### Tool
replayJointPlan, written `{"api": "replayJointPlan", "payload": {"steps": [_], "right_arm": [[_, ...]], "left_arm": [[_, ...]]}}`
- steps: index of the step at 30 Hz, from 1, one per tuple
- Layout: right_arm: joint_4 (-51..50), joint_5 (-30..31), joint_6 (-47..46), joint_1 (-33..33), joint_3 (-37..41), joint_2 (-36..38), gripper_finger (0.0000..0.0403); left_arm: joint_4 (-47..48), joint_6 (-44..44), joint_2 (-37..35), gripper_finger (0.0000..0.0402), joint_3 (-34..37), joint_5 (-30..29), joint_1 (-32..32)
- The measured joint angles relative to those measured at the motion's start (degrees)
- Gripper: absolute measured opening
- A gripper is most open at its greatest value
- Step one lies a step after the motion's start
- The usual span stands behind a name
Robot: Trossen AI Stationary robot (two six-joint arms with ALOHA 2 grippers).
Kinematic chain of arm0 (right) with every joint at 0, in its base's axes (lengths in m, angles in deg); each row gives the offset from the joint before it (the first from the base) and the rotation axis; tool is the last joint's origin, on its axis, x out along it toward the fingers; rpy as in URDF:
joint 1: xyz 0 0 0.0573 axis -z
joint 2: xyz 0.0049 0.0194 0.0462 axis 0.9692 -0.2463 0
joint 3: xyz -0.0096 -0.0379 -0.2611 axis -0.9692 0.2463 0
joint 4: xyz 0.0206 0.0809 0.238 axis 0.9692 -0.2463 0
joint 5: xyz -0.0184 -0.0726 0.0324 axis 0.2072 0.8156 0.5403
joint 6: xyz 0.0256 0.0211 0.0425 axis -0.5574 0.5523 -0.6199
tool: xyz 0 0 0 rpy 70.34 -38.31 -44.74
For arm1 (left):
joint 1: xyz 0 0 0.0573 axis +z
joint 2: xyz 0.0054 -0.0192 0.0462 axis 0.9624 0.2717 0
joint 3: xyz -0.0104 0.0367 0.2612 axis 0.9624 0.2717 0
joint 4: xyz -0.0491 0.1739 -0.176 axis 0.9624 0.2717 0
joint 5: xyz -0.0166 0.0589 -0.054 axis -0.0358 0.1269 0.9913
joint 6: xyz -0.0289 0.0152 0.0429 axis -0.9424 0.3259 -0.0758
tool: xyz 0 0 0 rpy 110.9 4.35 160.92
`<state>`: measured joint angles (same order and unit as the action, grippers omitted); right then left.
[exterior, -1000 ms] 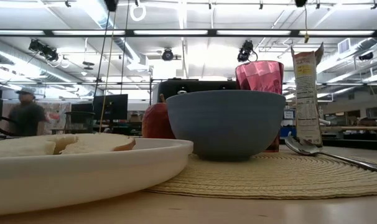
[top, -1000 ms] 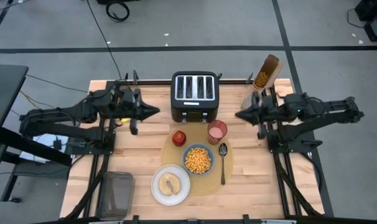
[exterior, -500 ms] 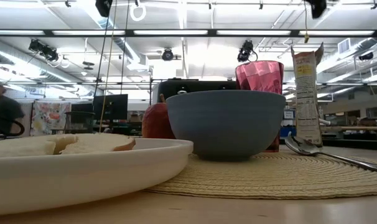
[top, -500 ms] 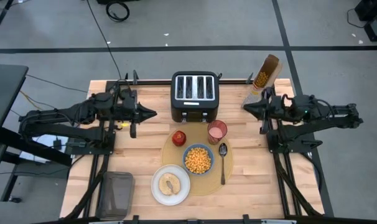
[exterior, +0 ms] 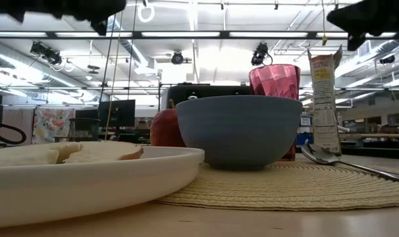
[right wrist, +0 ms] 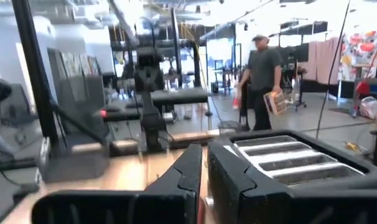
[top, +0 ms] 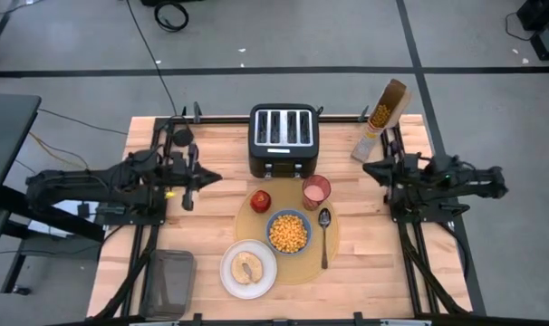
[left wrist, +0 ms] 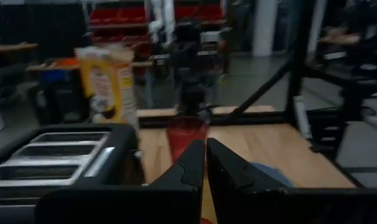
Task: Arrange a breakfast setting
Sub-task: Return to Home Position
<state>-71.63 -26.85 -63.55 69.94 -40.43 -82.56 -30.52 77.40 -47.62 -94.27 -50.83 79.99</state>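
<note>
The round tan placemat (top: 256,222) lies near the table's middle. On it rest the red apple (top: 261,201), the pink cup (top: 316,191), the blue bowl (top: 288,233) with cereal in it, and the spoon (top: 324,237). The white plate (top: 234,276) overlaps the placemat's near left edge and carries the bagel (top: 248,268). My left gripper (top: 215,177) hangs shut to the left of the setting, pointing level toward it. My right gripper (top: 369,167) hangs shut to the right, pointing level the other way. Both touch nothing.
A black four-slot toaster (top: 284,139) stands behind the setting at the far edge. An open cereal box (top: 383,116) stands at the far right. A dark mesh container (top: 170,282) sits at the near left corner. Bare wood lies on both sides of the placemat.
Both arms have drawn back and sunk lower. My left gripper has gone toward the table's left edge and my right gripper toward the right edge, each away from the toaster. The things of the setting have kept still.
</note>
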Motion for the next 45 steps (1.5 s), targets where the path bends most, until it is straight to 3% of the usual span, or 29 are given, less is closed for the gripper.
{"api": "replayJointPlan", "payload": {"steps": [6, 12, 20, 26, 45], "right_arm": [[21.21, 0.14, -3.88, 0.04, 14.56, 0.4, 0.0038], [8.13, -2.26, -9.31, -0.17, 15.12, -0.11, 0.0038], [9.21, -4.27, -10.13, -0.17, 15.22, -0.85, 0.0038], [9.38, -4.36, -10.14, -0.16, 15.22, -0.85, 0.0038], [10.09, -4.36, -10.02, -0.17, 15.22, -0.85, 0.0038]], "left_arm": [[-0.54, -2.17, -10.7, 0.0025, 10.18, 0.29, 0.28], [-0.62, -3.68, -18.77, 0.0025, 16.73, -0.15, 0.27], [-0.44, -5.41, -25.6, 0.0025, 25.77, -2.91, 0.13], [1.95, -1.87, -27.49, 0.0025, 25.91, -2.55, -0.64], [1.89, -1.73, -26.98, 0.0025, 25.91, -2.52, -0.64]]}}
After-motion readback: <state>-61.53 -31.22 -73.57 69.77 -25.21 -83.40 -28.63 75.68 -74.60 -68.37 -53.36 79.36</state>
